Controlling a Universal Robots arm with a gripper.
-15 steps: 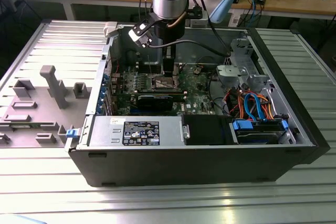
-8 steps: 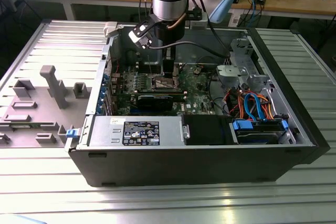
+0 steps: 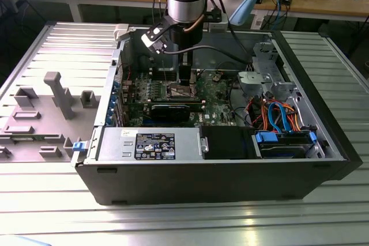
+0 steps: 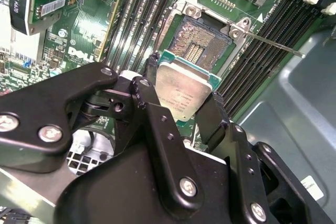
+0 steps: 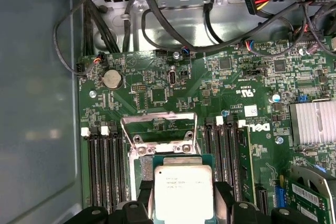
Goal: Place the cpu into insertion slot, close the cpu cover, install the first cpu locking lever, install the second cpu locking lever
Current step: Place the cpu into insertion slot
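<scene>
Clamping the cpu by two opposite edges, the gripper has its black fingers drawn in tight against the chip, whose dull metal top shows in both wrist views. Just beside it the insertion slot lies bare (brownish-gold contact field uncovered); the chip is not seated in it. In the first wrist view the cpu cover stands swung open next to the chip. A thin metal lever juts out beside the socket. In the exterior view the arm reaches down into the open computer case, above the green motherboard.
</scene>
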